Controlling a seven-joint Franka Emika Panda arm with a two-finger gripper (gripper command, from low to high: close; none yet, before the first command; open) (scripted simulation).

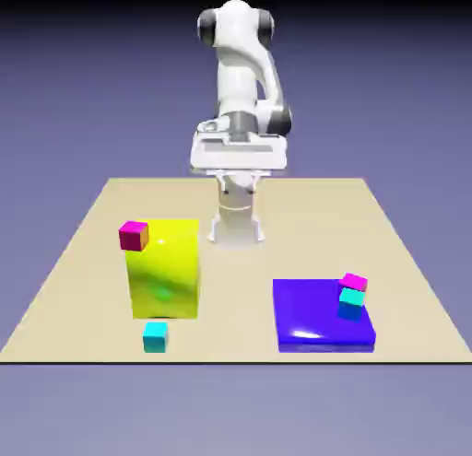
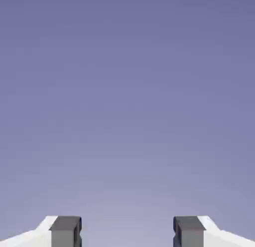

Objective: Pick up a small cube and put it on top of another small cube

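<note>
One small cyan cube (image 1: 155, 336) rests on the table just in front of the yellow block (image 1: 166, 268). A second small cyan cube (image 1: 351, 303) sits on the flat blue slab (image 1: 313, 321), at its right side. My gripper (image 1: 238, 176) hangs high over the table's far edge, well away from both cubes. The hand view holds only the plain backdrop; the gripper (image 2: 127, 231) is open, its grey fingertips (image 2: 65, 231) wide apart with nothing between them.
A magenta cube (image 1: 354, 283) touches the cyan cube on the slab from behind. Another magenta cube (image 1: 134, 235) shows at the yellow block's upper left corner. The tan table (image 1: 406, 261) ends close in front of the blocks.
</note>
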